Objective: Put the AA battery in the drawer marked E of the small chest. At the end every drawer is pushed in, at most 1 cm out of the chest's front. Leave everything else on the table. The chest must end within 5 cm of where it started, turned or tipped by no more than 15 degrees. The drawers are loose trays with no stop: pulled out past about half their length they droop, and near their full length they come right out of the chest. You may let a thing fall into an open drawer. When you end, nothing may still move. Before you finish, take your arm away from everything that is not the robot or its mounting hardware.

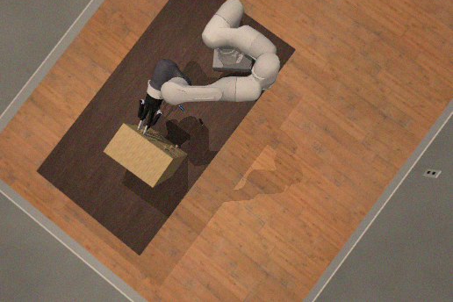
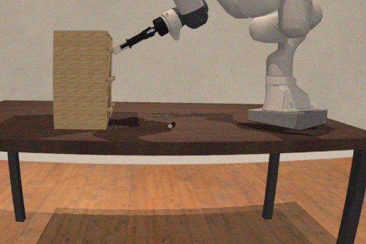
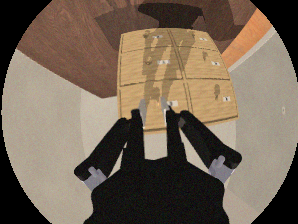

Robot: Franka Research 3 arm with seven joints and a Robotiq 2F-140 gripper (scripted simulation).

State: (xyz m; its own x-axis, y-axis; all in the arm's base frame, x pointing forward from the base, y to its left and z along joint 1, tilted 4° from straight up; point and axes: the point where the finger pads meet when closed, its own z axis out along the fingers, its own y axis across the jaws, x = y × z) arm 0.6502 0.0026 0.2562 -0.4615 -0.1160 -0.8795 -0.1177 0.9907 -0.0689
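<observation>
The small chest (image 1: 138, 154) (image 2: 79, 82) (image 3: 202, 107) stands upright, with drawers in two columns of three. All drawers look pushed in. Their labels are too blurred to read. My gripper (image 1: 142, 131) (image 2: 116, 50) (image 3: 153, 104) points down at a slant to the top of the chest's front. Its fingers are narrowly open, with the tips on either side of the knob of one top-row drawer; contact cannot be made out. A small blue thing (image 1: 181, 108) (image 2: 167, 117) and a small dark thing (image 1: 201, 122) (image 2: 172, 125) with a pale end lie on the table; which is the battery is unclear.
The dark table (image 1: 88, 137) (image 2: 213, 142) carries the chest and the arm's base (image 1: 226, 67) (image 2: 287, 118). The two small things lie between them, in front of the chest. Other knobs stick out from the drawer fronts. Arm shadows fall across the front.
</observation>
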